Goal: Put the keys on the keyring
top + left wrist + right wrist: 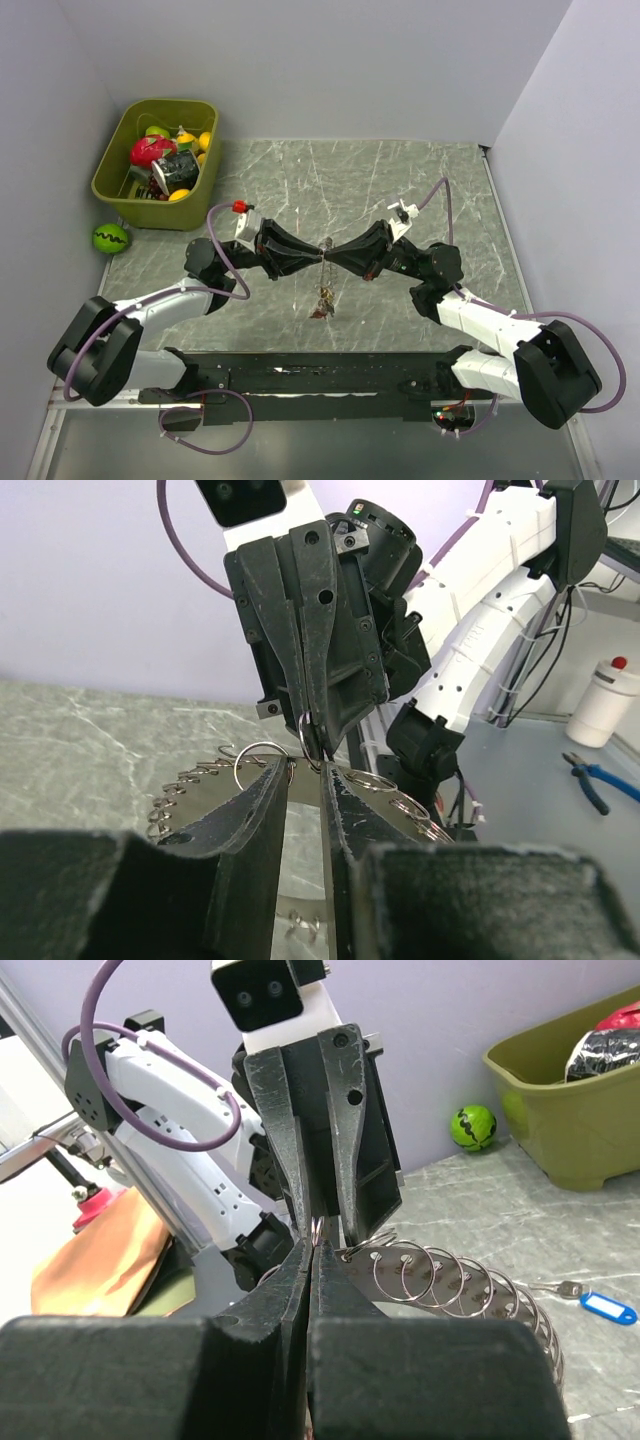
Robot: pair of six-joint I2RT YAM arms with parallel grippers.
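we see the two arms meet nose to nose over the middle of the grey table (400,190). the right gripper (335,252) has its two fingers pressed tight together, and they pinch one small loop of the keyring (322,292). the keyring is a long string of little silver rings. from above, it hangs straight down from the spot where the two grippers meet. its low end is a small brown clump close to the table (we cannot tell if it touches). in the left wrist view the string of rings fans out to both sides behind the fingers.

the left gripper (315,252) has its fingers a little bit apart, with a thin gap between them. the tips of the right gripper sit right at the mouth of that gap. we cannot tell if the left fingers touch the loop.

one key with a blue tag (598,1305) lies flat on the table, off to the side of the rings. a green bin (150,212) full of bright toys (150,152) stands at the far left corner. a green ball (110,237) lies just beside it.
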